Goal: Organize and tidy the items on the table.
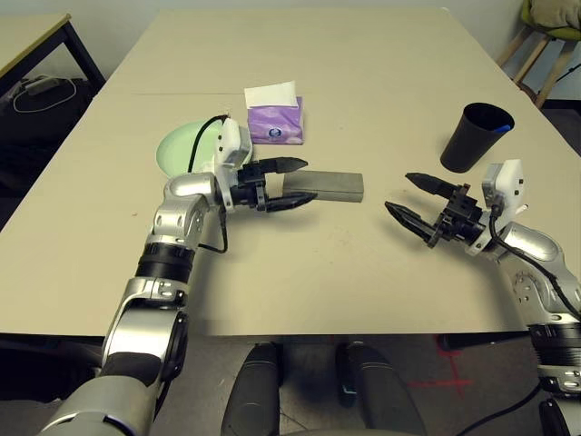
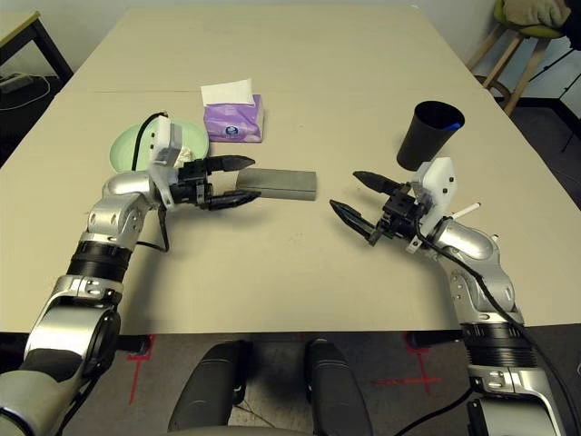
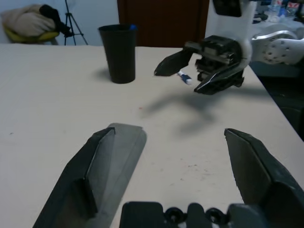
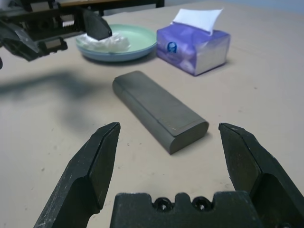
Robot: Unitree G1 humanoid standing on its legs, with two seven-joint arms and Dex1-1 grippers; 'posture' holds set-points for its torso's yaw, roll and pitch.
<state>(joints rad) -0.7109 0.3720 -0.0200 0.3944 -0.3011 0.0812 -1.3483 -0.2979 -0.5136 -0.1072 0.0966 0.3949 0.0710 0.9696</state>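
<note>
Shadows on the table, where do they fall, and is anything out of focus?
In the right wrist view a dark soft shadow lies on the table under the left gripper, beside the grey case. In the left wrist view a fainter shadow lies under the right gripper; that arm's own fingers look soft up close.

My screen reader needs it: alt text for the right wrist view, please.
The open right gripper faces a closed grey glasses case lying flat on the beige table. Beyond it sit a purple tissue box and a mint green plate holding crumpled tissue.
</note>
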